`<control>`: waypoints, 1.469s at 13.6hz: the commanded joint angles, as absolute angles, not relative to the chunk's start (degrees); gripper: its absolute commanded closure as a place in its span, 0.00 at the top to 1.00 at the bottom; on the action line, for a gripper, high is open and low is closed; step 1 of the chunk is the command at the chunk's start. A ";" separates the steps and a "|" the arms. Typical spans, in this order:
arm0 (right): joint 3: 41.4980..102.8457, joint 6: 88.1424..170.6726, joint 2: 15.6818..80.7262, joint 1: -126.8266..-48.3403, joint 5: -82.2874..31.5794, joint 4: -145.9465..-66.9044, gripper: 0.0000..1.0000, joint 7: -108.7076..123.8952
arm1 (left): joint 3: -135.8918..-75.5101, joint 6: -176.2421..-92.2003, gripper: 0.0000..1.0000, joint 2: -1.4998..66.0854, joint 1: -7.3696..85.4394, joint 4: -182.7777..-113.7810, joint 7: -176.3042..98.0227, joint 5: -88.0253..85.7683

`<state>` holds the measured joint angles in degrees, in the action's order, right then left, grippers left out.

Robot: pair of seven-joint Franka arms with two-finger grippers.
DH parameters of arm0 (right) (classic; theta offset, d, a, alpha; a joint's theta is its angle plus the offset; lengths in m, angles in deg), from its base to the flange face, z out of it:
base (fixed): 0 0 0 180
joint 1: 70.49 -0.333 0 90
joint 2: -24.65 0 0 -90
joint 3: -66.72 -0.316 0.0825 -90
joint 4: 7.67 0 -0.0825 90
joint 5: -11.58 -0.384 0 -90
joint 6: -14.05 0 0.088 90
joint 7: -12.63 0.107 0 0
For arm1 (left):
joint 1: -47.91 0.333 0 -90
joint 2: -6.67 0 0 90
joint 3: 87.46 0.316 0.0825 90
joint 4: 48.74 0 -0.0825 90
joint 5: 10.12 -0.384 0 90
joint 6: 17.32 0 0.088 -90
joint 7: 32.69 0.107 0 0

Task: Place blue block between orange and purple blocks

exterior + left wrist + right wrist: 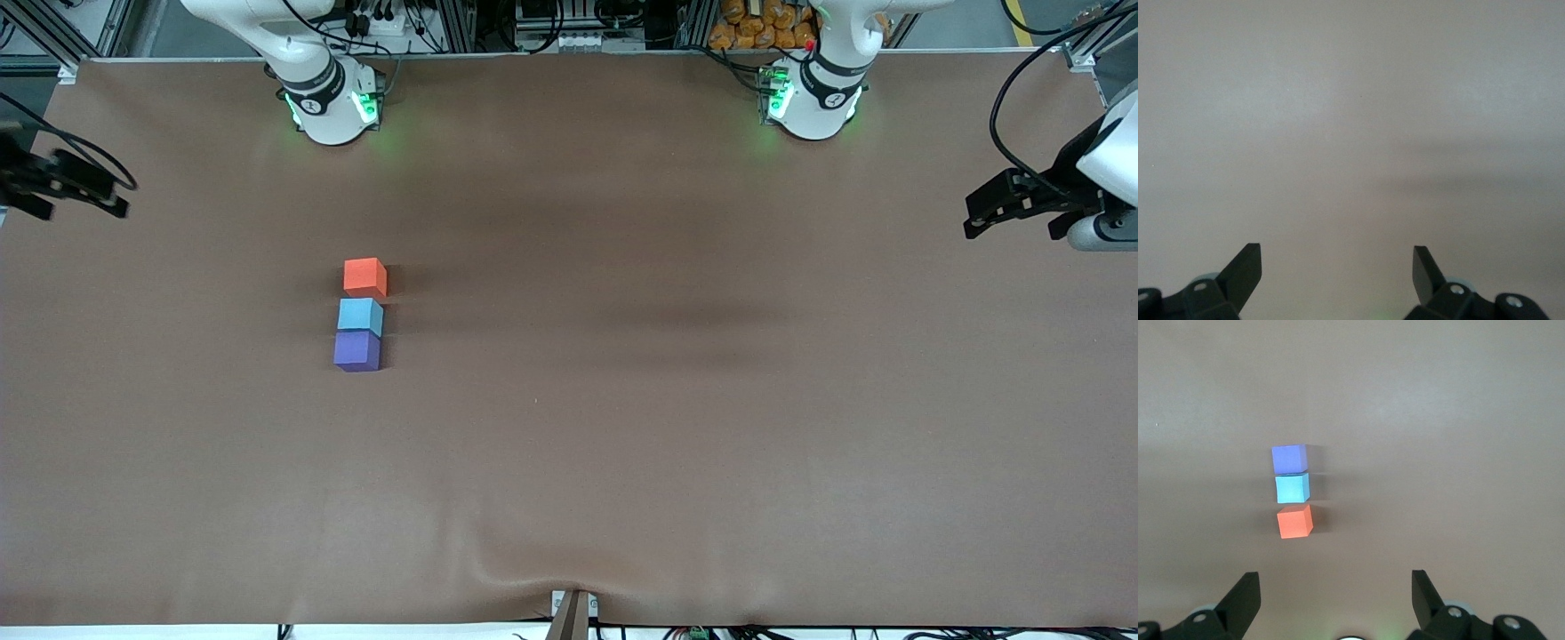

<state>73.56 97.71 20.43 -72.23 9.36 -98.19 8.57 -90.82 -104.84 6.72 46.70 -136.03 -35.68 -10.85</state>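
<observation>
Three small cubes stand in a line on the brown table, toward the right arm's end. The orange block point(365, 276) is farthest from the front camera. The blue block point(360, 316) stands between it and the purple block point(357, 349), touching the purple one, with a small gap to the orange one. The right wrist view shows the same line: purple block point(1289, 459), blue block point(1292, 488), orange block point(1295, 521). My right gripper point(76, 206) point(1336, 583) is open and empty, raised at its table end. My left gripper point(1013, 222) point(1337, 257) is open and empty, waiting at its table end.
The brown table cover point(622, 444) is bare apart from the cubes. The two robot bases point(331, 105) point(813, 100) stand along the table's edge farthest from the front camera. A small bracket point(573, 613) sits at the nearest edge.
</observation>
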 commanded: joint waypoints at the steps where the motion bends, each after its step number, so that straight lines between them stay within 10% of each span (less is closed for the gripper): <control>1: 72.08 95.17 21.66 -70.84 10.79 -94.42 1.00 8.50 | -90.98 -103.72 1.00 5.88 47.21 -134.97 -34.36 -9.95; 20: 72.08 94.82 21.75 -68.82 10.61 -95.38 1.00 8.06 | -91.33 -103.81 1.00 6.50 47.12 -133.65 -34.71 -10.30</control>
<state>73.30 95.79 21.39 -70.47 9.80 -96.07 8.57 -91.06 -104.79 6.48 46.66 -134.49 -35.64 -10.85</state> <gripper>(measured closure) 0.000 0.000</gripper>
